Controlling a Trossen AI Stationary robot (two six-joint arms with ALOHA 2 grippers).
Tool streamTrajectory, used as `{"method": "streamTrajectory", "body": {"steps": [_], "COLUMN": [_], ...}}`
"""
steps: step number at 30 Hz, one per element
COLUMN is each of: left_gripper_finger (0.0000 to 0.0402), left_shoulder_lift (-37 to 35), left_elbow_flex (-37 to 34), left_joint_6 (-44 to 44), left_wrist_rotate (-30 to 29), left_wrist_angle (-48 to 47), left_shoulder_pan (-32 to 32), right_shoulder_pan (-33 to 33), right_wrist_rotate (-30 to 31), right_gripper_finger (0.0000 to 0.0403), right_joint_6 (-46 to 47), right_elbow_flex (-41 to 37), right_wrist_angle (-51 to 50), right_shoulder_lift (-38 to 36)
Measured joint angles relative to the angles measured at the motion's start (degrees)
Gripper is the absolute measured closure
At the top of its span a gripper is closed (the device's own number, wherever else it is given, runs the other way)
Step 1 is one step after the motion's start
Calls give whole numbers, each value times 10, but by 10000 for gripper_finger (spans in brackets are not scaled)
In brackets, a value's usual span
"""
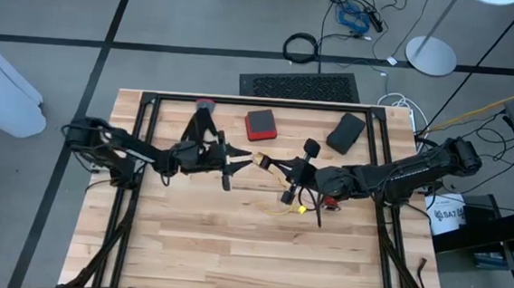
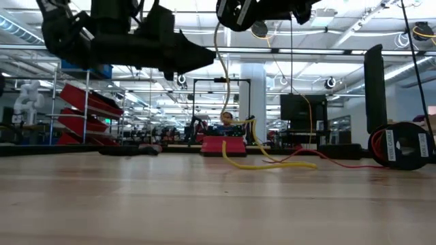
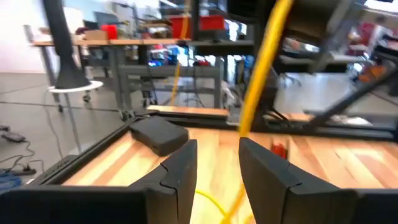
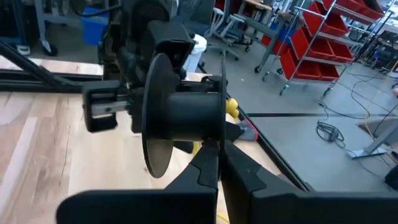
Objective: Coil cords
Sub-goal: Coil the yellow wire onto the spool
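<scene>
The long yellow cord (image 2: pixel 219 102) hangs from above, and its lower part lies slack on the table (image 2: pixel 269 164). My right gripper (image 1: pixel 293 172) is over the table's middle, shut on a black spool (image 4: pixel 186 115) that is lifted clear. My left gripper (image 1: pixel 242 159) is open a little lower, just left of the spool. In the left wrist view the cord (image 3: pixel 261 68) runs past one fingertip (image 3: pixel 249 146). A thin red cord (image 2: pixel 340 160) lies on the table. The short black cord cannot be made out. My right gripper pinches the lower edge of the spool's thin near flange (image 4: pixel 221 138) between its two fingers. The spool stands clear of the table in front of the fingers, its wide flange (image 4: pixel 155 112) on the far side. My left gripper: whether its fingertip touches the yellow cord, I cannot tell.
A red box (image 1: pixel 260 123) and a black box (image 1: pixel 346 132) lie near the table's far edge. A small red-and-black thing (image 1: pixel 203 105) sits at the far rail. A black reel with a red ring (image 2: pixel 402 145) stands at the right. The near half is bare wood (image 1: pixel 249 261).
</scene>
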Motion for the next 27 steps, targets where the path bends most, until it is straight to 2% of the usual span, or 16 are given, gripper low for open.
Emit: {"method": "streamTrajectory", "body": {"steps": [6, 12, 22, 27], "left_gripper_finger": [274, 275, 274, 275], "left_shoulder_lift": [65, 103, 109, 110], "left_elbow_flex": [0, 7, 10, 29], "left_joint_6": [-17, -36, -48, -49], "left_wrist_rotate": [20, 34, 51, 80], "left_wrist_angle": [88, 96, 111, 100], "left_shoulder_pan": [0, 0, -12, -16], "right_shoulder_pan": [0, 0, 0, 0], "right_wrist_rotate": [0, 0, 2, 2], "right_gripper_finger": [403, 403, 403, 403], "right_joint_6": [-13, -34, -39, -31], "right_elbow_flex": [0, 0, 0, 0], "right_wrist_angle": [9, 30, 33, 40], "right_shoulder_lift": [-1, -1, -1, -1]}}
